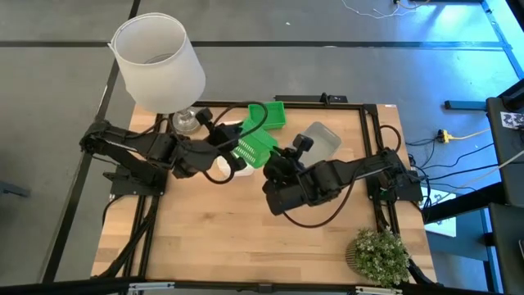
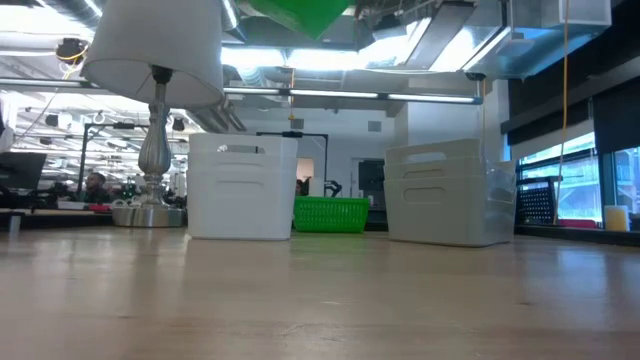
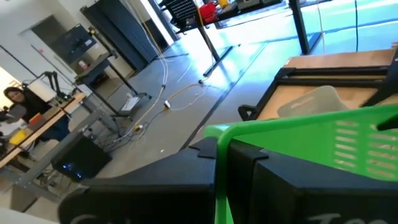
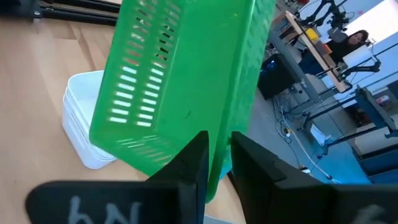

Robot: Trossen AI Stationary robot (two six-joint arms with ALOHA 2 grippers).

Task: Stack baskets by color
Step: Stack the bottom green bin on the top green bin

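Green basket (image 1: 255, 146) lifted at centre of high view, left gripper (image 3: 222, 163) clamped on its rim, right gripper around the rim but not yet closed. Second green basket (image 1: 273, 114) upper centre, grey baskets (image 1: 321, 140) right, white baskets (image 4: 79, 118) beneath. Contents not visible. Writing unreadable.

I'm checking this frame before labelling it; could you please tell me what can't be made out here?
- High view: the white stack is mostly under the left arm, so its count is hidden.
- Low view: the lifted green basket is cut off by the top edge; neither hand shows.
- Right wrist view: the lifted basket blocks most of the table behind it.
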